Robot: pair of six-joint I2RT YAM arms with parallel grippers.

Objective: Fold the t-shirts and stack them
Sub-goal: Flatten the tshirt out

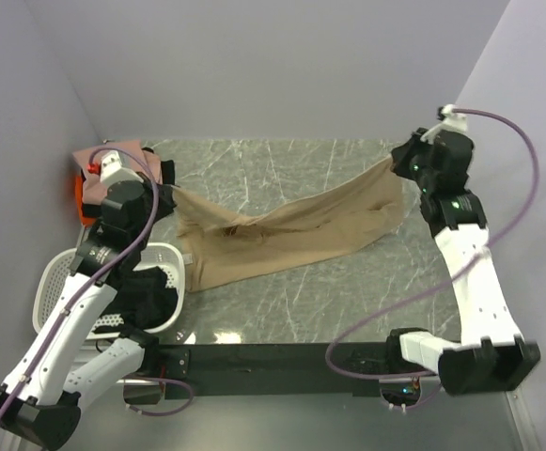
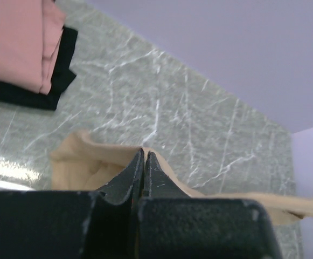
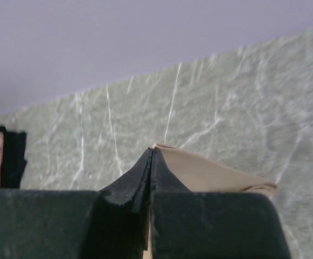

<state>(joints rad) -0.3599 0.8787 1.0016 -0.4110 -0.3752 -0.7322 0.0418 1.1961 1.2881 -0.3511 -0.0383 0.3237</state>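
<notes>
A tan-beige t-shirt hangs stretched between my two grippers, sagging onto the marble table. My left gripper is shut on its left corner; the left wrist view shows the closed tips with beige cloth around them. My right gripper is shut on the right corner, with beige cloth beside the closed tips. A folded stack with a dusty pink shirt on a black one lies at the back left, over an orange shirt.
A white perforated basket stands at the near left, with dark cloth in it. The marble table is bounded by lavender walls at the back and on both sides. The black front rail runs along the near edge.
</notes>
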